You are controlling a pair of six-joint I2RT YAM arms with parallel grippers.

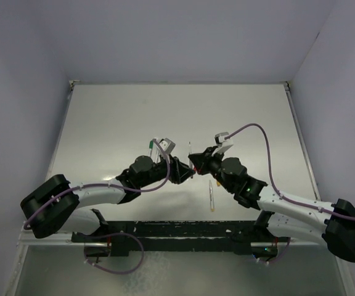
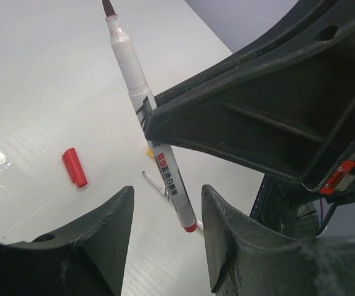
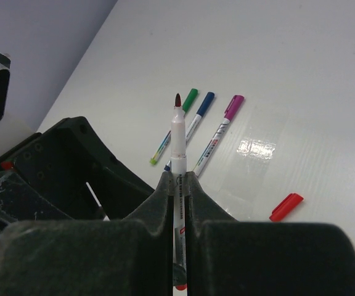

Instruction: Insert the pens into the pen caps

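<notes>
Partway through, by the look of the table (image 1: 134, 111). Done already, judging from the right wrist view: three pens lying side by side with caps on, namely the green-capped pen (image 3: 187, 103), the blue-capped pen (image 3: 203, 105) and the magenta-capped pen (image 3: 230, 111). In hand now: the red pen (image 3: 177, 132), uncapped, dark felt tip raised and pointing away, pinched on the barrel by the right gripper (image 3: 179, 179), jaws closed tight around it. Facing it from close by: the left gripper (image 2: 167, 196), jaws about half apart and holding nothing, the pen's lower barrel and red butt end visible through the gap, apparently touching neither side. Not yet fetched: the red cap (image 2: 74, 167), lying flat on the table, apart from both grippers and off to one side of the capped three. Also possibly left, seen from above and in the left wrist view: a further pen (image 1: 212, 197) lying alone toward the near edge, yellow-orange at its near end, too small to tell whether capped. Next, most likely: close the left gripper on the pen's lower barrel, then open the right gripper, handing the pen over. Some risk of misalignment at the later capping, given so small a cap and so thin a tip.
</notes>
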